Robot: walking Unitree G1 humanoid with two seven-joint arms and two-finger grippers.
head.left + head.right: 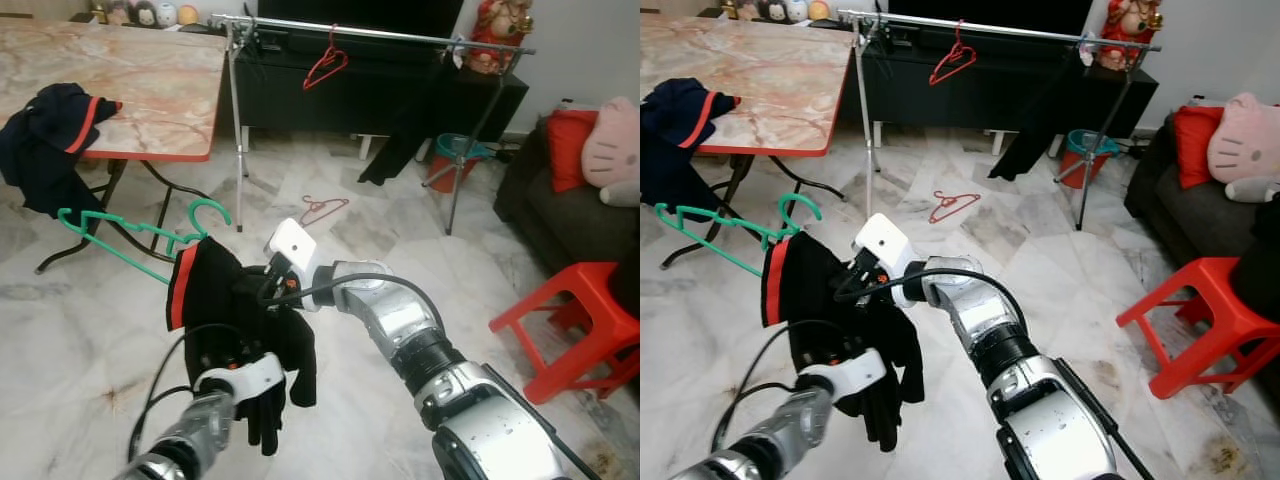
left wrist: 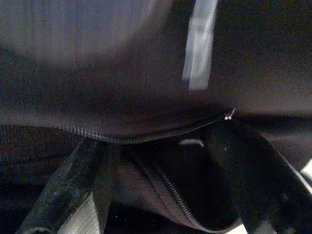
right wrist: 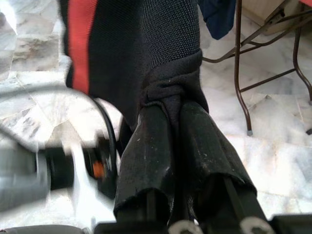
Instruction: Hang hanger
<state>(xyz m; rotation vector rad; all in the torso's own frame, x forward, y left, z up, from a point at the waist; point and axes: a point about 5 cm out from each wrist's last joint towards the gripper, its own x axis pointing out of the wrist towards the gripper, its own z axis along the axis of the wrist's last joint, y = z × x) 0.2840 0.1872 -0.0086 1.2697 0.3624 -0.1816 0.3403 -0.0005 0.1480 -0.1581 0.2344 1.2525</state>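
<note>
Nearest, two silver arms are meeting over one black jacket (image 1: pixel 235 300) with a red-lined collar. The right gripper (image 3: pixel 170 105) is pinching a bunched fold of its knitted cloth between both black fingers, pressed close together. The left gripper (image 1: pixel 232 352) is sitting against the lower part of the jacket; its wrist view is showing dark fabric and a curved zip (image 2: pixel 146 132) up close, and whether its fingers are open or closed cannot be told. One green plastic hanger (image 1: pixel 130 235), thin and wavy along its shoulders with a rounded hook, is sticking out to the left of the jacket's collar, held up above the floor with the jacket draping from its right end.

Below, a glossy marble floor (image 1: pixel 90 330) with grey veins is spreading out. To the right one red plastic stool (image 1: pixel 575 320) is standing beside a dark sofa (image 1: pixel 560 215) carrying one red cushion (image 1: pixel 568 145) and one pink plush toy (image 1: pixel 612 150). A second hanger, pink and wiry (image 1: pixel 322 208), is lying on the floor farther off. To the left a folding table (image 1: pixel 130 80) with a marbled top and red edge is bearing a dark blue garment (image 1: pixel 50 140) draped over its corner. Beyond, one metal clothes rail (image 1: pixel 370 34) on tripod legs is holding a third hanger, red (image 1: pixel 326 66), and a black garment (image 1: pixel 405 135), with a teal and red bucket (image 1: pixel 452 160) beneath.
</note>
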